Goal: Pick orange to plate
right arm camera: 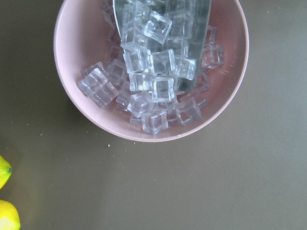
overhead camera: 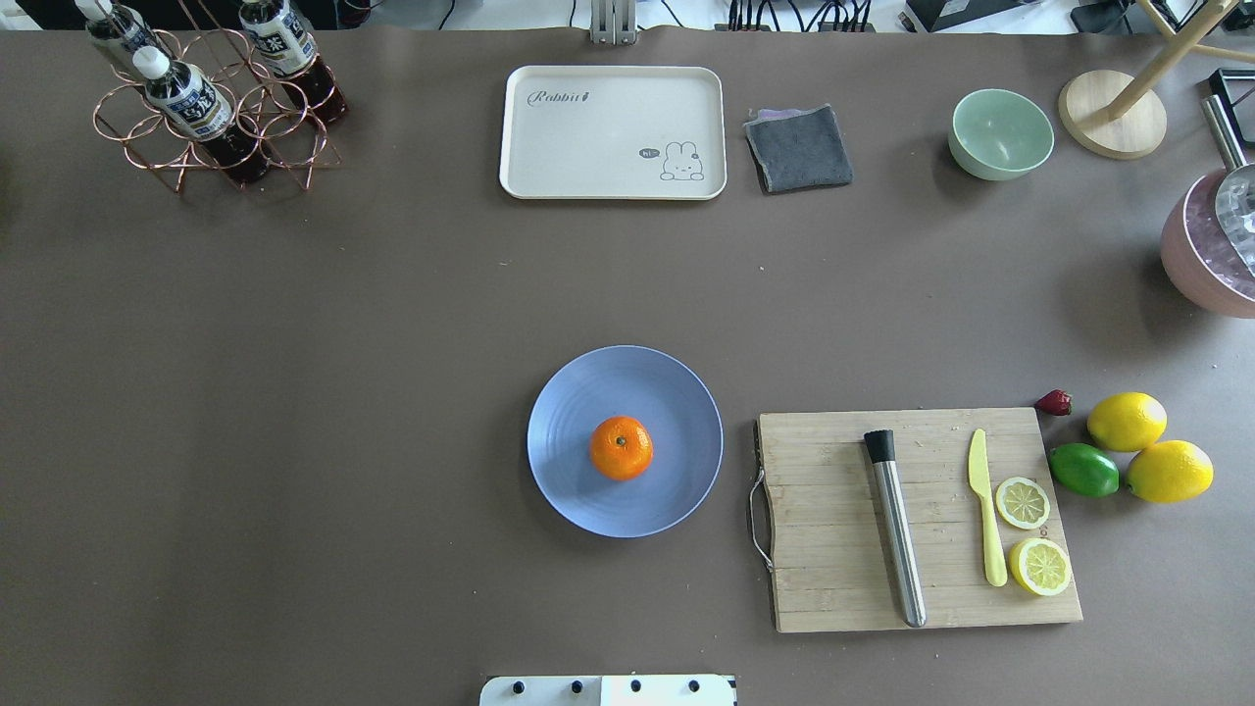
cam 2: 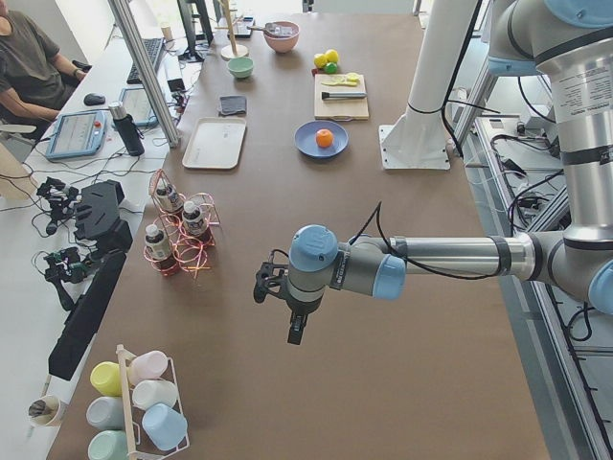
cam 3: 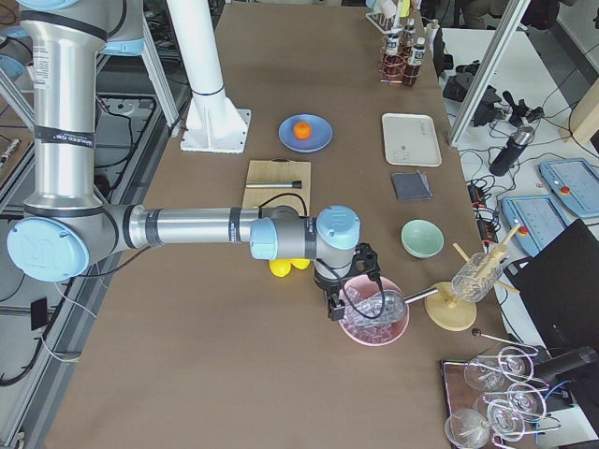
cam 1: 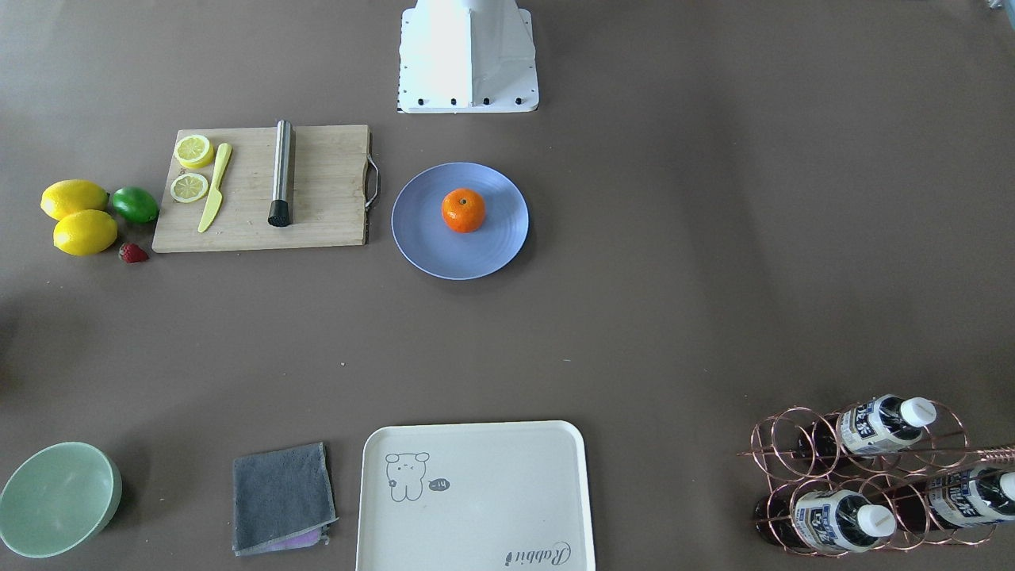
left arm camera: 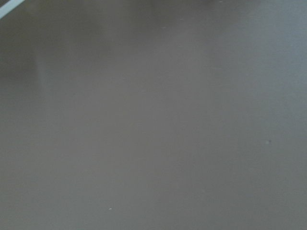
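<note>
The orange point(cam 1: 463, 210) rests near the middle of the pale blue plate point(cam 1: 492, 238), stem dimple up; the overhead view shows the orange point(overhead camera: 621, 447) on the plate point(overhead camera: 578, 490) too. Neither gripper is near them. My left gripper point(cam 2: 294, 333) shows only in the exterior left view, hanging over bare table beside the bottle rack, and I cannot tell its state. Only the exterior right view shows my right gripper point(cam 3: 335, 309), which hangs above a pink bowl of ice point(right arm camera: 151, 72); I cannot tell its state either.
Right of the plate in the overhead view lies a wooden cutting board point(overhead camera: 833, 588) with a steel muddler, yellow knife and lemon slices. Two lemons point(overhead camera: 1128, 422), a lime and a strawberry sit beyond it. A cream tray point(overhead camera: 613, 132), grey cloth, green bowl point(overhead camera: 1000, 132) and bottle rack point(overhead camera: 211, 108) line the far edge.
</note>
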